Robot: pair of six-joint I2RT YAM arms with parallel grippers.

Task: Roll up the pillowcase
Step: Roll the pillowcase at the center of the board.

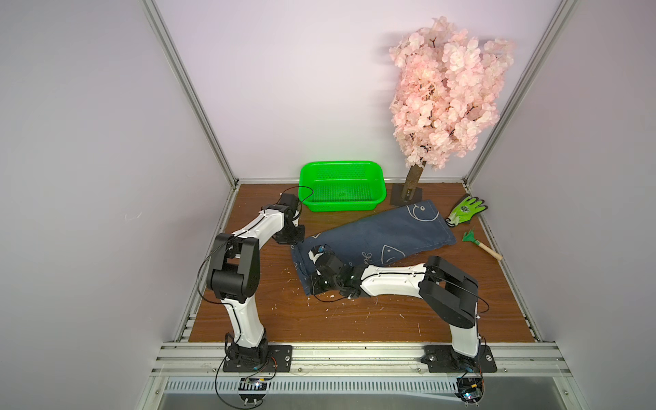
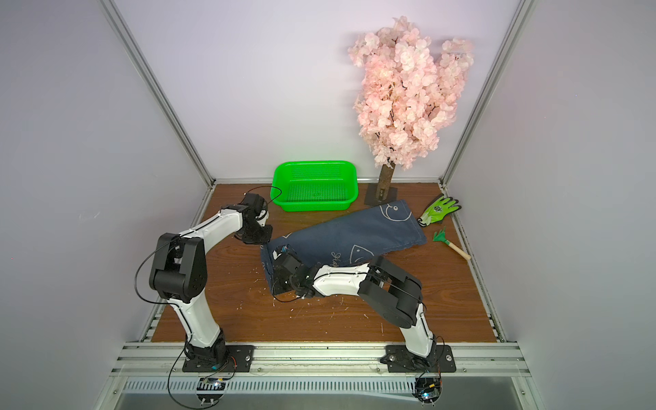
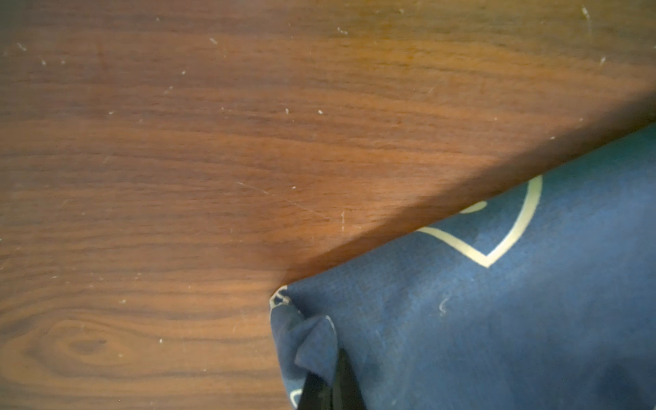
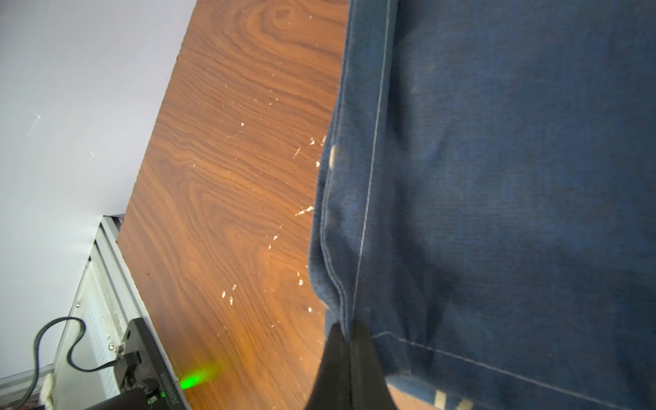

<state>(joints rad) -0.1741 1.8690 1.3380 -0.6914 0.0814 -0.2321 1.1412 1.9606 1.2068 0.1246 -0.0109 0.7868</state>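
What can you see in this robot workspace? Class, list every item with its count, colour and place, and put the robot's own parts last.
pillowcase: one, dark navy with white line drawings, lying slantwise across mid-table
basket: one, bright green, back of the table
blossom tree: one, pink with a brown trunk, back right by the wall
glove: one, green, right side, beside the pillowcase's far end
hand rake: one, green head and wooden handle, right edge, nearer than the glove
table: one, brown wood grain, under everything
left gripper: one, black, shut on the pillowcase's farther left corner
right gripper: one, black, shut on the pillowcase's nearer left corner
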